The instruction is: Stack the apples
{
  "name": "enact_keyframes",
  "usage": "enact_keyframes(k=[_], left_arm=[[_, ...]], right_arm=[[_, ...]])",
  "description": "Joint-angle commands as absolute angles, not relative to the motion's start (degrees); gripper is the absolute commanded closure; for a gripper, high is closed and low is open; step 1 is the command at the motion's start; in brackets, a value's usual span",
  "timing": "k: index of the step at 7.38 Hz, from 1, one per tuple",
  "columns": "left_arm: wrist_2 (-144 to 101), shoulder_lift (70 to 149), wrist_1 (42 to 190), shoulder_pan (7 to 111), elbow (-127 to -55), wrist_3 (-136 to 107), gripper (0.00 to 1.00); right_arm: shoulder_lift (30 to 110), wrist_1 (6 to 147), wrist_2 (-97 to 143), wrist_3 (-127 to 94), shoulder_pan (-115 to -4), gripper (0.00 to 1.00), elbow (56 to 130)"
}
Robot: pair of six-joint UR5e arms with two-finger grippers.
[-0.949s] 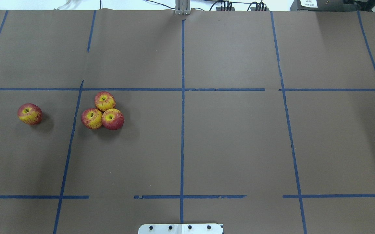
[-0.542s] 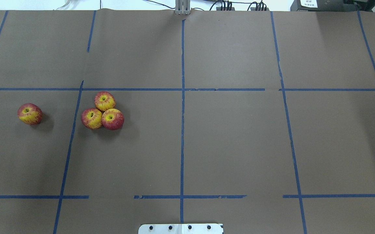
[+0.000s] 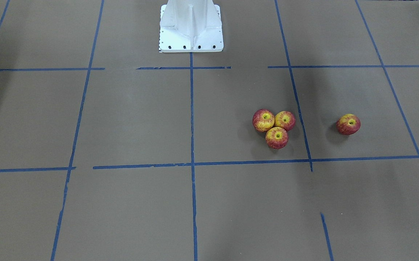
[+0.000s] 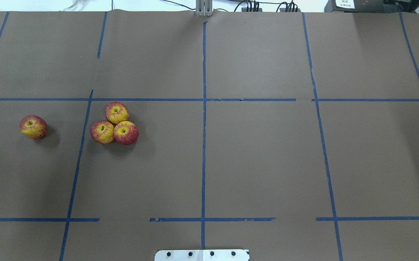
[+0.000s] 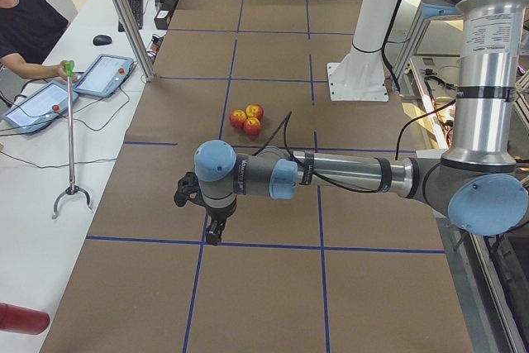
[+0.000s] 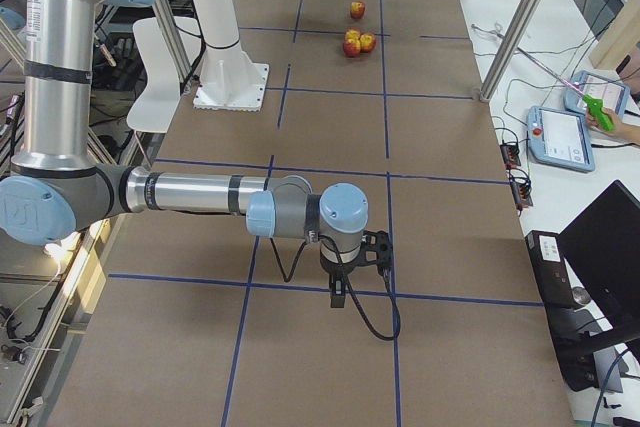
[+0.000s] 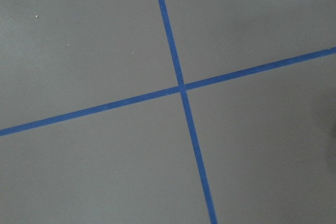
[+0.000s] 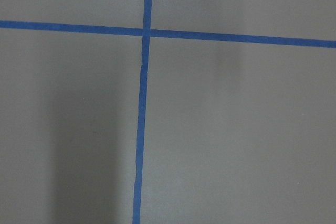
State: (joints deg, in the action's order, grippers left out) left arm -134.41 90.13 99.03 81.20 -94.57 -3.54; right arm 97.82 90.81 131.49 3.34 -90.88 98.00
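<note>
You have four apples on the brown paper (image 4: 260,159), all on the robot's left half of the table, and none is stacked yet. Three are pressed together in a triangle, stem dimples up, each touching the other two: the rear apple (image 4: 117,113), the front-left apple (image 4: 102,132) and the front-right apple (image 4: 126,133). The lone apple (image 4: 33,127) lies well apart from them, across a blue tape line (image 4: 80,152), with its dimple tipped a little off the top. Set against the two earlier overhead pictures, nothing differs: every apple is in the same spot at the same tilt, and no arm has entered that view. You see the arms only from the table's ends. The left gripper (image 5: 213,236) hangs pointing down over the paper close to a tape crossing, well short of the trio of apples beyond it. The right gripper (image 6: 340,295) hangs the same way at the opposite end, far from the fruit. I cannot tell from these side views how far either pair of jaws stands apart. All four apples lie on the paper, so neither gripper holds one. Each wrist camera shows you only brown paper and a cross of blue tape.
</note>
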Motion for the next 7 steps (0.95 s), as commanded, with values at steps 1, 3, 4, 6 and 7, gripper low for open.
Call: enact_keyframes(k=[1, 3, 4, 6, 7], left_arm=[[-133.1, 92.2, 113.1, 66.1, -95.5, -23.8, 0.0], [-126.6, 95.0, 113.8, 59.5, -95.5, -27.4, 0.01], [-126.3, 95.4, 113.9, 58.9, -95.4, -27.8, 0.01], [-126.3, 96.5, 113.9, 57.0, -93.9, -28.5, 0.01], [-126.2, 97.1, 113.8, 56.7, -92.5, -28.4, 0.01]], right_arm=[[97.8, 90.8, 131.5, 3.3, -90.9, 0.0, 98.0], [97.8, 90.8, 131.5, 3.3, -90.9, 0.0, 98.0], [97.8, 90.9, 131.5, 3.3, -90.9, 0.0, 98.1], [97.8, 90.8, 131.6, 3.3, -90.9, 0.0, 98.0], [97.8, 90.9, 131.6, 3.3, -90.9, 0.0, 98.0]])
